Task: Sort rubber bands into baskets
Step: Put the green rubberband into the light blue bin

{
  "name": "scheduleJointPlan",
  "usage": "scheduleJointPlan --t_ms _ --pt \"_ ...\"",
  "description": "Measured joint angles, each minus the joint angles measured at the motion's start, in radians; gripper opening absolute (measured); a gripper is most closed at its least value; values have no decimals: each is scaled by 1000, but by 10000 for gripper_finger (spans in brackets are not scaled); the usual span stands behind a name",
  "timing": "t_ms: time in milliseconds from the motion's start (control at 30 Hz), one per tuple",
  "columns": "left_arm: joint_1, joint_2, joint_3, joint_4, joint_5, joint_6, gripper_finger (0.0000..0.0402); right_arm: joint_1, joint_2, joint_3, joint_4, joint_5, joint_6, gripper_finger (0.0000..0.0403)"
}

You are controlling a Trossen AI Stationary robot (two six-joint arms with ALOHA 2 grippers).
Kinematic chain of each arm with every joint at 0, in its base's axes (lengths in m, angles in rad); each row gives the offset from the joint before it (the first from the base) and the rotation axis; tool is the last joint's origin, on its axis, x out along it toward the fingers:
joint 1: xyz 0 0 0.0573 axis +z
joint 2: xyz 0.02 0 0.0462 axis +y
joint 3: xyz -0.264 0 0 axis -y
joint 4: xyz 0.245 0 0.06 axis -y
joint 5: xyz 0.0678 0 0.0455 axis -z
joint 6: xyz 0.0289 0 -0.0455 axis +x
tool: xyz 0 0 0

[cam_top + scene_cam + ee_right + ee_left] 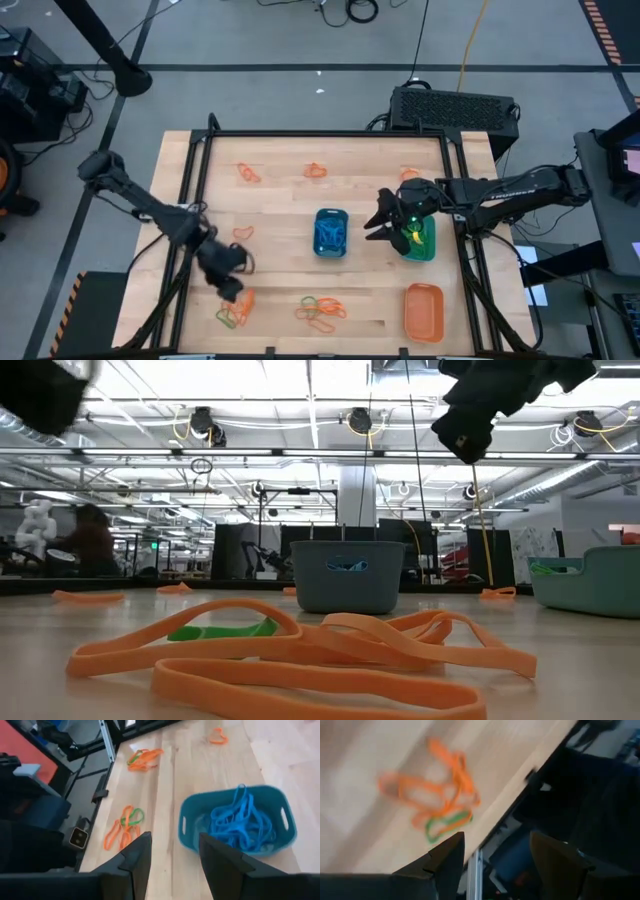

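The left gripper hangs over the near left part of the wooden table, its fingers partly open with nothing between them. Just beside it lies a small heap of orange and green rubber bands, which its own wrist view shows as a blurred tangle close to the table's edge. The gripper touches none of them.

The right gripper sits between the blue basket and the green basket, at the green basket's side. Its fingers stand partly open, and its wrist view shows an empty gap between them. In the high view a green band shows in the green basket, under the gripper's body and away from the fingertips.

The blue basket stands in the middle of the table and holds a pile of blue bands. The orange basket stands at the near right corner. More orange bands lie loose along the far side and in a heap near the front edge, seen large in the low view.
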State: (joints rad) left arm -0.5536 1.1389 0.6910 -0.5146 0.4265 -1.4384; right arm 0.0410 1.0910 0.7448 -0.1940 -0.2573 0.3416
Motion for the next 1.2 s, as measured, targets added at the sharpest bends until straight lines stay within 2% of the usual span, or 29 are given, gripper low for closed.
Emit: scheduleJointPlan --t_ms 133,333,533,667,967,1067,1200 --pt "-146 49 0 33 -51 -137 230 0 18 -1 6 -3 -8 155" --pt "-267 161 0 23 -104 -232 230 1 65 0 36 -6 161 155" --pt "-316 294 -1 29 -101 -232 230 17 129 0 103 -2 325 155" --pt "-346 354 -1 34 -152 -232 230 40 178 0 178 -4 391 155" --pt "-399 404 5 64 -174 -266 228 112 266 0 234 -5 522 155" --pt "-404 420 21 49 -178 -290 213 131 288 0 239 -2 551 155" --pt "-406 477 73 20 -177 -243 176 149 302 0 240 0 563 155"
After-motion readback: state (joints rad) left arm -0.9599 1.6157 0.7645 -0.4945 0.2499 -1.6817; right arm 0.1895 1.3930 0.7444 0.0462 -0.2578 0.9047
